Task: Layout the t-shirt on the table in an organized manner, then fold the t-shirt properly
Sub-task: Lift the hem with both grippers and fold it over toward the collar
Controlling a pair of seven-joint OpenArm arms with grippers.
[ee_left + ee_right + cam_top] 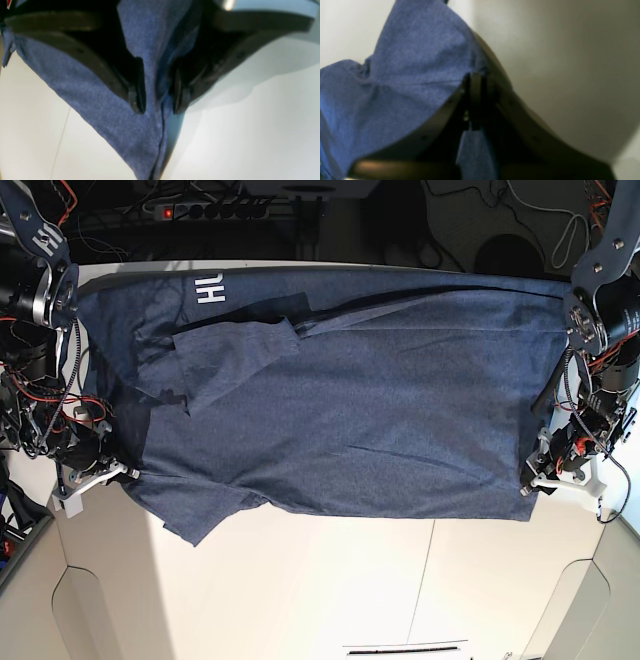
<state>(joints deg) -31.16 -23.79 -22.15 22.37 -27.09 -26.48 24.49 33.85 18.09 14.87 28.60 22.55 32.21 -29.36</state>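
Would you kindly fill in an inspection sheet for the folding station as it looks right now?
Surface: white table, a thin dark seam across its bare near part.
Job's things: navy t-shirt stretched wide between the arms, one sleeve folded over, white lettering near the far edge.
Clutter: nothing seen on the bare tabletop.
Grippers: left gripper part open around a fold of the shirt; right gripper shut on the shirt's edge.
Cables: red and black wires along both arms; a power strip beyond the table.
Surroundings: dark equipment and loose leads behind the table.
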